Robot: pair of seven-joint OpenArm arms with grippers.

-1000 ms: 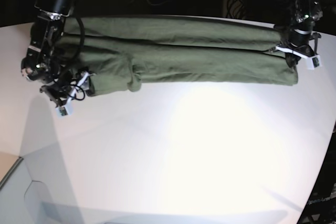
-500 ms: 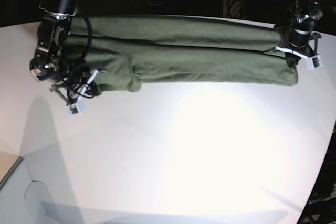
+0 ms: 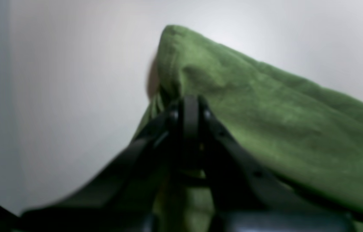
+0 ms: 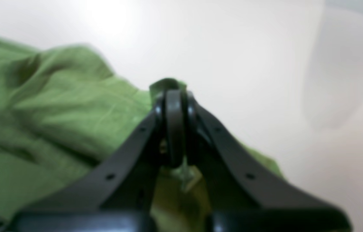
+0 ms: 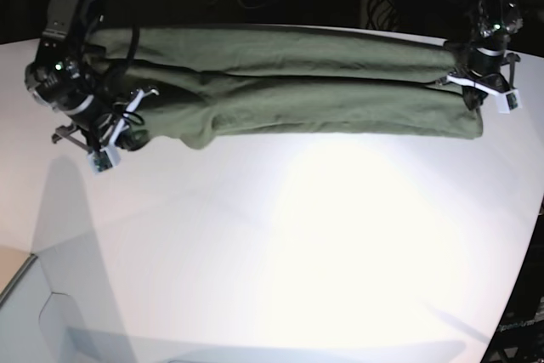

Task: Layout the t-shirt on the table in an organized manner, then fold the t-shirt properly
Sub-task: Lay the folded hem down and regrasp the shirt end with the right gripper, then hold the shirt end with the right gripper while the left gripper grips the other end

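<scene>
- Base view: the olive-green t-shirt (image 5: 289,82) lies as a long band folded lengthwise across the far part of the white table (image 5: 297,252), its two stacked layers running from one arm to the other.
- Base view: the right gripper (image 5: 119,132) sits at the end of the band on this view's left side, its jaws closed on the cloth there; the fabric near it bunches into a rounded lump with a sagging lower edge.
- Base view: the left gripper (image 5: 483,91) is at the opposite end of the band, jaws closed on the corner of the shirt, with the arm rising behind it towards the dark background.
- Base view: the near half of the table is bare and brightly lit, with a curved edge at the lower right.
- Left wrist view: the left gripper (image 3: 190,111) has its black fingers (image 3: 200,135) drawn together, pinching the green t-shirt (image 3: 281,129); a peak of fabric stands up just past the fingertips and the rest slopes away to the right over the table (image 3: 72,80). The picture is blurred.
- Right wrist view: the right gripper (image 4: 174,109) is likewise pressed together on a small fold of the t-shirt (image 4: 49,106), which pokes out just above the tips; wrinkled cloth spreads to the left, and the table (image 4: 249,64) lies beyond.
</scene>
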